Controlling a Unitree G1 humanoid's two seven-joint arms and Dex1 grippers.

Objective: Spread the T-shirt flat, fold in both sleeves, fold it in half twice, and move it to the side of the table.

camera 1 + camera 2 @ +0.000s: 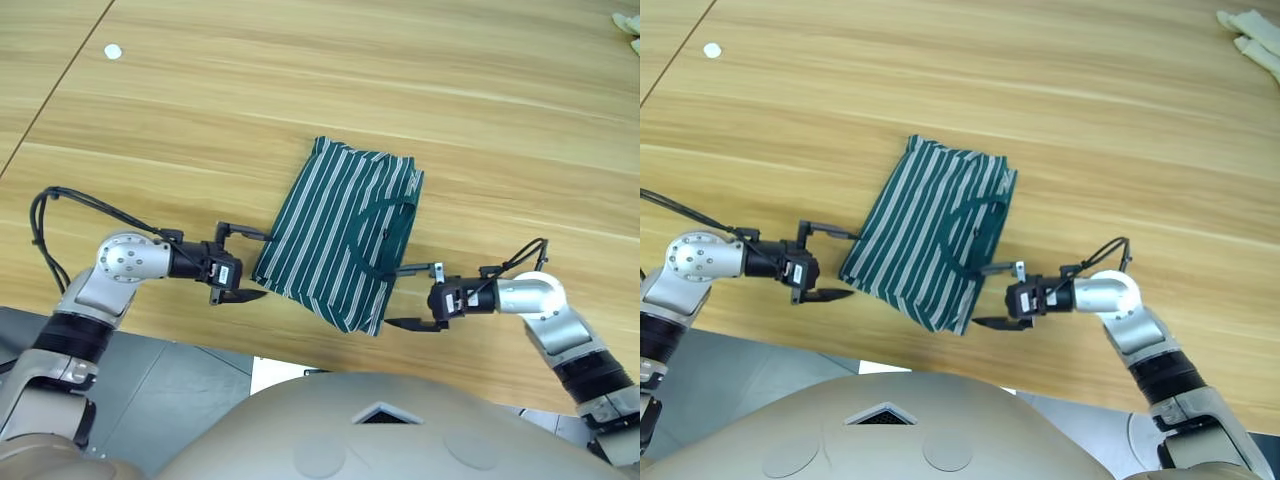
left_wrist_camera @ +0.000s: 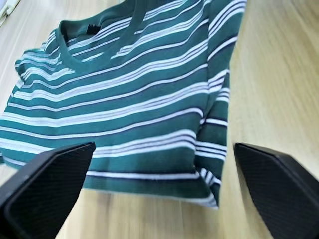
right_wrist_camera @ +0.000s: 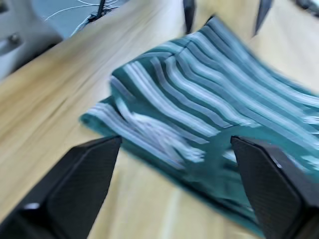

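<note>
Wide-open left gripper (image 1: 267,265) and right gripper (image 1: 392,297) flank the folded green striped cotton T-shirt (image 1: 340,240); they should pinch all layers evenly.

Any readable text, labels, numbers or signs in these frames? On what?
No text can be read.
T-shirt: stripes only. The dark neck tag shows no legible print.
Table: plain wood, no markings.
White disc: too small to tell.
</note>
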